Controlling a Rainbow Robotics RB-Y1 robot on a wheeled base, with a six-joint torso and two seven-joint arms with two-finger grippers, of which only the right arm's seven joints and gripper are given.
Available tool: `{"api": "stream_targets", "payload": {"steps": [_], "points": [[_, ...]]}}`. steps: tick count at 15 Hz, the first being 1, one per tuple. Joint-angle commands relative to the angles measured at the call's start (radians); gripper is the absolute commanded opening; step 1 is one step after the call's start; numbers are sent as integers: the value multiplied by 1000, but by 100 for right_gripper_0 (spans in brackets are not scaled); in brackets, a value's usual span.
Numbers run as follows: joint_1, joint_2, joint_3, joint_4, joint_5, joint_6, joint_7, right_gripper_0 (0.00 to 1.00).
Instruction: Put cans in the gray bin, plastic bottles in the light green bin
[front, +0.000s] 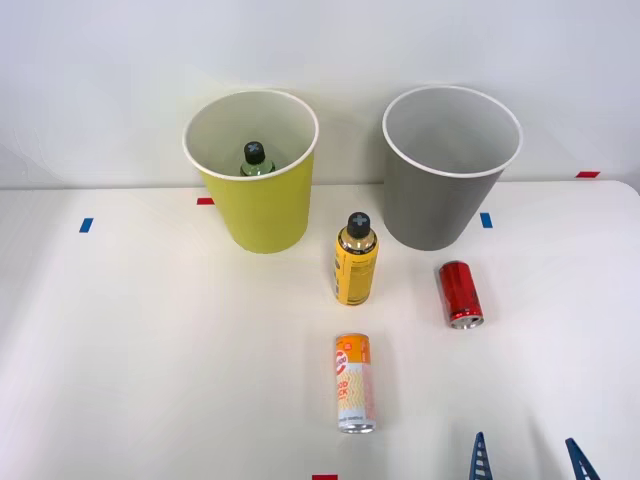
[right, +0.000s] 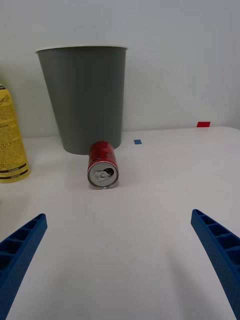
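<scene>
A red can lies on its side in front of the gray bin. An orange-and-white can lies on its side nearer the table's front. A yellow plastic bottle with a black cap stands upright between the two bins. A green bottle stands inside the light green bin. My right gripper is open at the front edge, short of the red can, with nothing between its fingers.
Small blue tape marks and red tape marks lie on the white table. A white wall rises behind the bins. The table's right edge curves away near the red mark.
</scene>
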Motion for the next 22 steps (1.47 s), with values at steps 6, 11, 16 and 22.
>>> {"api": "stream_targets", "payload": {"steps": [6, 11, 16, 22], "points": [[0, 0, 0, 0, 0, 0, 0, 100], [0, 0, 0, 0, 0, 0, 0, 100], [0, 0, 0, 0, 0, 0, 0, 100], [0, 0, 0, 0, 0, 0, 0, 100]]}}
